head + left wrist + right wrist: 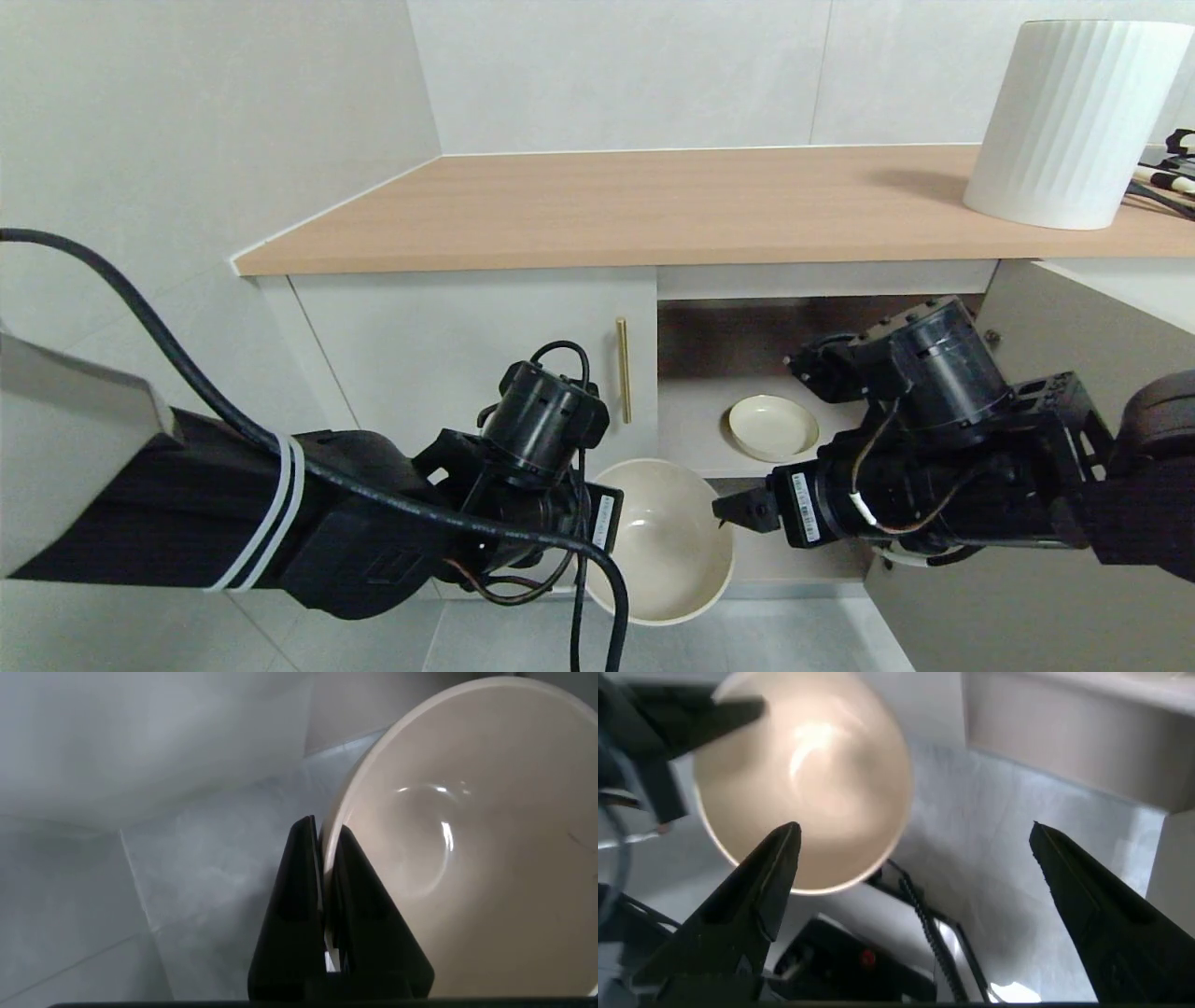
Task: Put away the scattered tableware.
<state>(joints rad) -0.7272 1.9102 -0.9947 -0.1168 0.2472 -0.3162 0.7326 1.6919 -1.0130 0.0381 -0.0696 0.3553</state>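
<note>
Left gripper fingers pinched on bowl rim, right gripper fingers spread apart

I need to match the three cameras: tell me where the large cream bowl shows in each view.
Head view: bowl low in the centre, in front of the open cupboard.
Left wrist view: bowl just past the left claw, rim pinched in it.
Right wrist view: bowl beyond the open right claw, above the floor.
Shared landmark: the left claw shut on the bowl's rim.

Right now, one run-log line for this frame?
left gripper: shut on bowl rim | right gripper: open, near bowl | small plate: on cabinet shelf
</note>
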